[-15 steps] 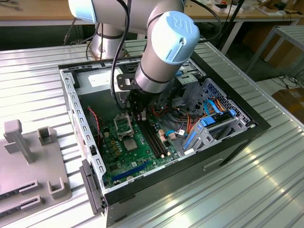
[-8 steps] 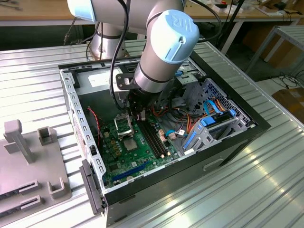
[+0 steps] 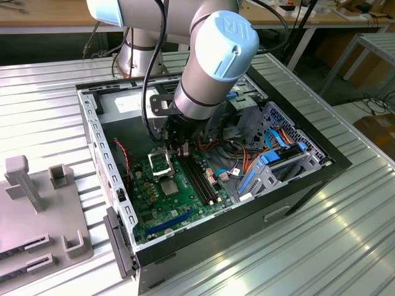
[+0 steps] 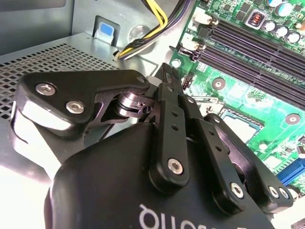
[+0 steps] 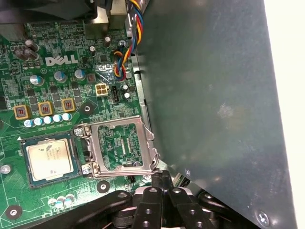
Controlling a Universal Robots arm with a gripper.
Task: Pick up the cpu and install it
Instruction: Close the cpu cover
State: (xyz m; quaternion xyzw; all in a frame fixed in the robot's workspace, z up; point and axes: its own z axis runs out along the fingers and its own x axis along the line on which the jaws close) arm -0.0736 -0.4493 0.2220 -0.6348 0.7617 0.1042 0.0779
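Black two-finger gripper (image 5: 163, 177): fingers pressed together, nothing between them, low inside the open black computer case (image 3: 290, 200). The small square silver-grey cpu (image 5: 50, 160) sits in its socket on the green motherboard (image 5: 107, 112). It is near the fingertips, just past the flipped-open metal socket frame (image 5: 121, 148).

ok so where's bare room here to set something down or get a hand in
Free: the ribbed table on the exterior view's right of the case, and the strip between case and grey fixture. Inside, the dark bare panel beside the open socket frame. Crowded: the cables and where the arm reaches in.
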